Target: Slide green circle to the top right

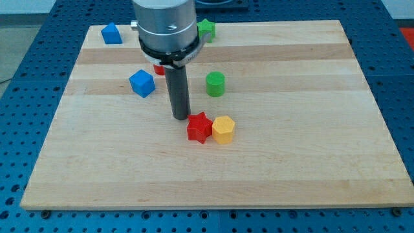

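My tip [180, 117] is down on the wooden board [310, 162], roughly board centre, slightly toward the view's left. No jaws on this rig, just the straight dark rod, so open/closed does not apply.

Green circle [215, 84], a short green cylinder, stands upright at about 1 o'clock from my tip, near but clearly apart, not touching. Bare board lies between the rod and the cylinder. It sits in the upper middle of the board, well short of the top right corner.

Red star [200, 127] is at about 4 o'clock from my tip, just beside it; contact can't be told. Yellow block [223, 129], hexagon-like, touches the red star on its 3 o'clock side.

Blue cube [141, 83] is at about 10 o'clock from my tip, near, apart from it. A second blue block [111, 33], shape unclear, sits at the board's top left corner, far from my tip at about 11 o'clock.

Another green block [206, 29] is at the top edge, at about 12 o'clock from the green circle, partly hidden by the arm's grey housing [165, 26]; shape not readable. A small red piece [158, 69] peeks out behind the rod just below the housing, mostly hidden.

The board's right half holds no blocks.
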{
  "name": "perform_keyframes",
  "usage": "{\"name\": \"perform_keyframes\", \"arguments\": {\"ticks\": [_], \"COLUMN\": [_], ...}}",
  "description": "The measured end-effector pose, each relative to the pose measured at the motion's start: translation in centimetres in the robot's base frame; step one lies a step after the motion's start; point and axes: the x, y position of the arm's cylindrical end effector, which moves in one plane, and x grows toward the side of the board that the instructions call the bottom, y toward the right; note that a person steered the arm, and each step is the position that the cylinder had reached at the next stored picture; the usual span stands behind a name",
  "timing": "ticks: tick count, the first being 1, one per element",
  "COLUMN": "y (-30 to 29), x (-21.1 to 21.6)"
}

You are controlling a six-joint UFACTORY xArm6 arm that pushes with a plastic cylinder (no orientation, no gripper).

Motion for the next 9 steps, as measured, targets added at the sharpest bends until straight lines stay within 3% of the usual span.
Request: {"name": "perform_keyframes", "arguments": {"ticks": [2, 3, 4, 5, 6, 7, 9], "y": [12.0, 7.9, 0.1, -3.0, 3.6, 11.3, 4.9], "x": [-5.9, -0.7, -0.1, -4.3, -9.1, -11.1, -4.6]}}
